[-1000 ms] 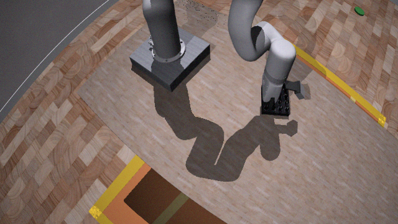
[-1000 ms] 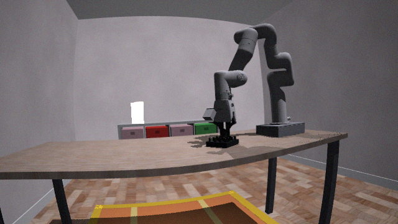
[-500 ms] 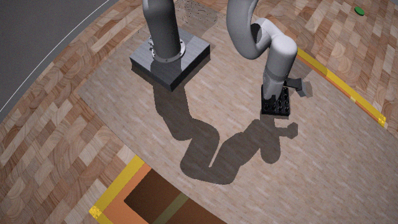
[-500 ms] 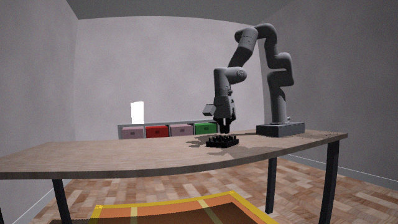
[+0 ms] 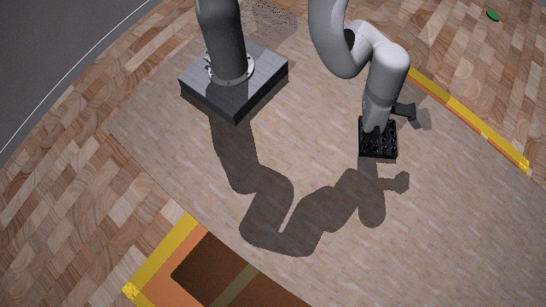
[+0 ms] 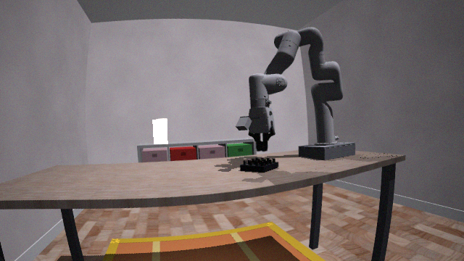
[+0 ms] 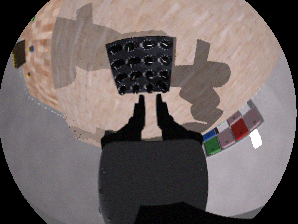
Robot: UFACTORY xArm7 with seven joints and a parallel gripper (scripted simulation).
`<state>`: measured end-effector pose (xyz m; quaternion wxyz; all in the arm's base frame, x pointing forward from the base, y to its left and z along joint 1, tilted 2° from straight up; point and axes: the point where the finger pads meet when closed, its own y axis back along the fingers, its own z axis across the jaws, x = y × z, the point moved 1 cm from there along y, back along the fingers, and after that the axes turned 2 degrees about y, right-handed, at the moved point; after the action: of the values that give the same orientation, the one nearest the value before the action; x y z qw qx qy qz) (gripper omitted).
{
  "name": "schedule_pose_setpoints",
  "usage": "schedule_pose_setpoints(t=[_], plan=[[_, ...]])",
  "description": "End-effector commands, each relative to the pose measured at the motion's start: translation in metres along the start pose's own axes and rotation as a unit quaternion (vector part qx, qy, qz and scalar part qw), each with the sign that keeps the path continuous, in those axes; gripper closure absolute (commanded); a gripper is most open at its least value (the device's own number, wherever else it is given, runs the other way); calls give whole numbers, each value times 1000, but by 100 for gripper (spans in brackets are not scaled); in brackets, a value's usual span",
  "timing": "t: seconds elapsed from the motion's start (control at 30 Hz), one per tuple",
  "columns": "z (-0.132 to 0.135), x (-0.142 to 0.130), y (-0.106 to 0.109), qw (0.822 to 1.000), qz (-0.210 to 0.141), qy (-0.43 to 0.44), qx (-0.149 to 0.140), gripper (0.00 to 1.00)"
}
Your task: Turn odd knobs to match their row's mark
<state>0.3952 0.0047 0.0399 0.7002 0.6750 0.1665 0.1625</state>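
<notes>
The black knob box (image 5: pixel 379 141) stands on its feet on the wooden table, right of the arm's base; it also shows in the exterior view (image 6: pixel 259 164) and in the wrist view (image 7: pixel 141 64). Its knobs are dark and too small for me to read their white lines or names. My gripper (image 6: pixel 262 148) hangs clear above the box's near edge, pointing straight down. In the wrist view the fingers stand a narrow gap apart with nothing between them. In the overhead view the arm's wrist hides the fingertips and part of the box.
The arm's grey base block (image 5: pixel 233 81) sits on the table behind the box. A low shelf with pink, red and green drawers (image 6: pixel 196 151) and a white block (image 6: pixel 159 131) stand beyond the table. A green disc (image 5: pixel 493 15) lies on the floor.
</notes>
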Motion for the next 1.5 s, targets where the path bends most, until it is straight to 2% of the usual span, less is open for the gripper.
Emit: schedule_pose_setpoints(t=[0.0, 0.33, 0.47, 0.83, 0.9, 0.93, 1.13, 1.4, 1.47], plan=[[1, 1, 1, 1000, 2, 0, -1, 81], [0, 2, 2, 1000, 2, 24, -1, 81], [-3, 5, 4, 995, 2, 104, 0, 81], [-8, 10, 7, 968, 2, 251, 1, 81], [-8, 10, 7, 968, 2, 251, 1, 81], [-10, 12, 8, 957, 2, 291, 1, 81], [-12, 14, 10, 932, 2, 363, 1, 81], [-16, 18, 13, 886, 2, 465, 0, 81], [-16, 18, 13, 886, 2, 465, 0, 81]])
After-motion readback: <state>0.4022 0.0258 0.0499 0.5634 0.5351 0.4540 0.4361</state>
